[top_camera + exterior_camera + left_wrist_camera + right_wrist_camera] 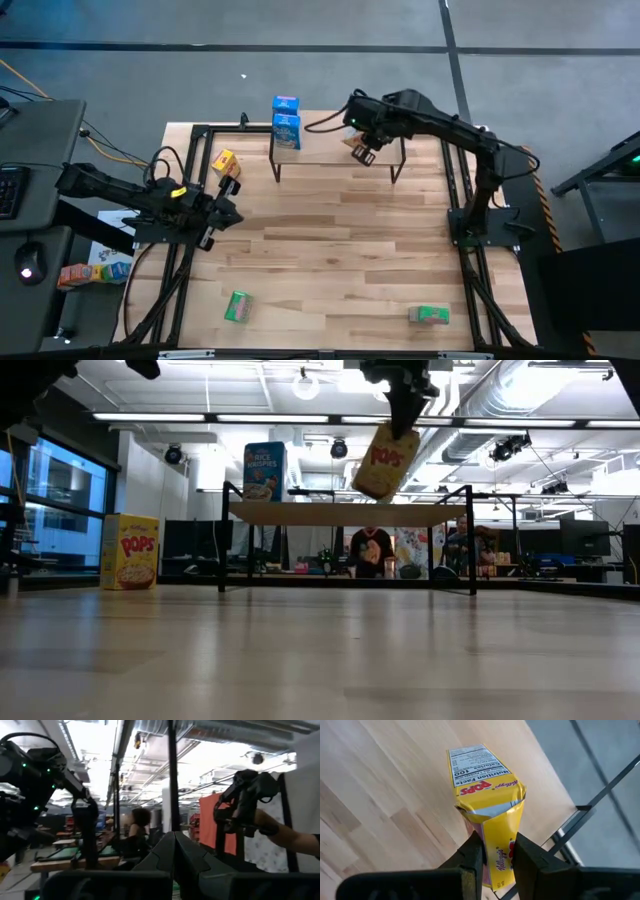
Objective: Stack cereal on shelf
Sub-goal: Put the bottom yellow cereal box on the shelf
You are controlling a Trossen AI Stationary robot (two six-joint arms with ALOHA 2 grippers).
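Observation:
The shelf [340, 148] stands at the table's far middle; it also shows in the low view [345, 512]. Two blue cereal boxes [287, 131] [285, 103] stand at its left end; the low view shows one [264, 471] upright on the board. My right gripper [362, 140] is shut on a yellow Pops box [385, 460] above the shelf's right half. Another yellow box [225, 163] stands on the table left of the shelf. Two green boxes [238, 306] [429, 315] lie near the front edge. My left gripper [228, 205] waits shut at the table's left. My right gripper pinches the yellow box's upper end [499, 857] between its two fingers [472, 852]. The fingers come from above, pointing down. The box hangs tilted below them, clear of the shelf board, its lower end [376, 485] just above it. The cardboard is creased and gapes near the fingers [490, 810].
Black frame rails [185, 180] [465, 190] run along the table's left and right sides. A person [370, 550] sits in the room behind the shelf. The table's middle [340, 240] is bare wood. A keyboard and mouse lie on a side desk [30, 200].

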